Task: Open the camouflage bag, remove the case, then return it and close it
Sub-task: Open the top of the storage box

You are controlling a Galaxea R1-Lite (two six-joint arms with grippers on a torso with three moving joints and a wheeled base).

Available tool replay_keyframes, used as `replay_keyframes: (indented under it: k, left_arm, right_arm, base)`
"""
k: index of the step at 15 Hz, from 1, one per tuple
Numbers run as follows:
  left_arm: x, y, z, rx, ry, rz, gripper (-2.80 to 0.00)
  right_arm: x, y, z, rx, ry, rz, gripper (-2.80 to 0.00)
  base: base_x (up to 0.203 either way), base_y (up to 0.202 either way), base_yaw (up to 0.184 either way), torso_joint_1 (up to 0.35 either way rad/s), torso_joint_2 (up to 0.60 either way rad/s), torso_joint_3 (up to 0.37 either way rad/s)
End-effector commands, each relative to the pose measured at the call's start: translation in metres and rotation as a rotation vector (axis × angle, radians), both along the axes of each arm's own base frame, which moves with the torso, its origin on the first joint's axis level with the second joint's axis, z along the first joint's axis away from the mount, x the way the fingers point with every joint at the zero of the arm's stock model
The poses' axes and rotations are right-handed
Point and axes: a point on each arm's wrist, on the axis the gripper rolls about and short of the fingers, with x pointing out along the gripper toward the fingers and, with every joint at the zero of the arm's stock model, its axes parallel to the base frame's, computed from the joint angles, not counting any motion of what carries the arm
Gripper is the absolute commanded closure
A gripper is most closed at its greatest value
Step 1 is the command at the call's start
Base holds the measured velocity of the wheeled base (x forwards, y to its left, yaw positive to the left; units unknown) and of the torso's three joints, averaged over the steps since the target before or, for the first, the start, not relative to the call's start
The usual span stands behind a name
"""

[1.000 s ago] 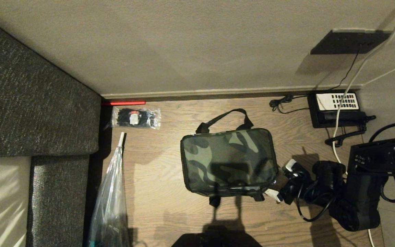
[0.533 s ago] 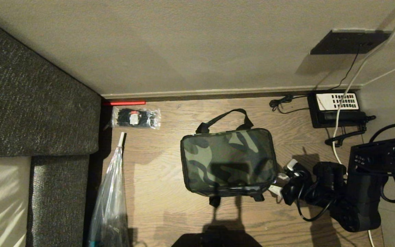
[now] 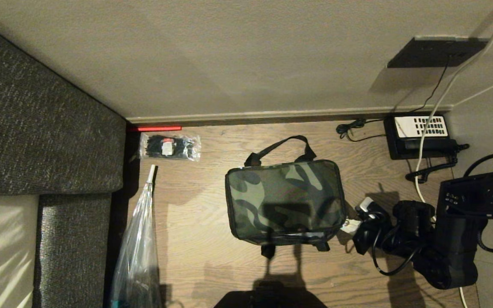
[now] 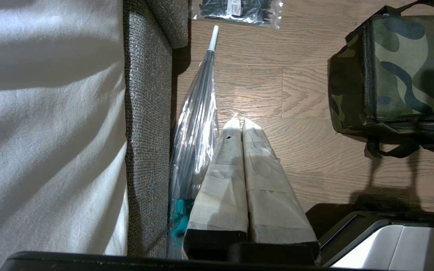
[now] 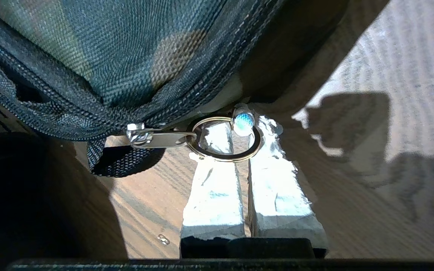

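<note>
No readable text, brand, number or sign anywhere in these views. Small white label on the clear packet of black ties (image 3: 170, 147) too small to make out. Keys on the black telephone (image 3: 420, 127) likewise illegible.

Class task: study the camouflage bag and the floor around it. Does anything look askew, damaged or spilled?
Nothing stands out. The camouflage bag sits square and partly unzipped on the wooden floor; the right hand is shut on its zip ring.
</note>
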Motion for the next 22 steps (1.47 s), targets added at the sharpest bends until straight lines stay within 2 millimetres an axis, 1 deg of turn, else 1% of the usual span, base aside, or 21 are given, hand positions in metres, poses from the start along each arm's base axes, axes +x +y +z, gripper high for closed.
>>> replay_keyframes:
  k: [1,3,6,12,15,22]
  left_arm:
    - [0.000,0.000,-0.001,-0.001,0.003,0.001,0.00]
    - [0.000,0.000,-0.001,-0.001,0.003,0.001,0.00]
    - [0.000,0.000,-0.001,-0.001,0.003,0.001,0.00]
    - [0.000,0.000,-0.001,-0.001,0.003,0.001,0.00]
    - [0.000,0.000,-0.001,-0.001,0.003,0.001,0.00]
    - [0.000,0.000,-0.001,-0.001,0.003,0.001,0.00]
  right_arm:
    - [-0.001,-0.003,0.007,-0.006,-0.026,-0.002,0.00]
    - [-0.002,-0.011,0.014,-0.028,-0.052,-0.016,0.00]
    - [-0.005,-0.018,0.022,-0.030,-0.062,-0.035,0.00]
    - [-0.005,-0.019,0.033,-0.025,-0.092,-0.041,0.00]
    - [-0.006,-0.020,0.042,-0.024,-0.115,-0.045,0.00]
    - [-0.016,-0.028,0.039,-0.037,-0.078,-0.075,0.00]
  base:
    - [0.000,0.000,0.000,0.000,0.00,0.000]
    - [0.000,0.000,0.000,0.000,0.00,0.000]
    - [0.000,0.000,0.000,0.000,0.00,0.000]
    - [0.000,0.000,0.000,0.000,0.00,0.000]
    - [0.000,0.000,0.000,0.000,0.00,0.000]
    - [0.000,0.000,0.000,0.000,0.00,0.000]
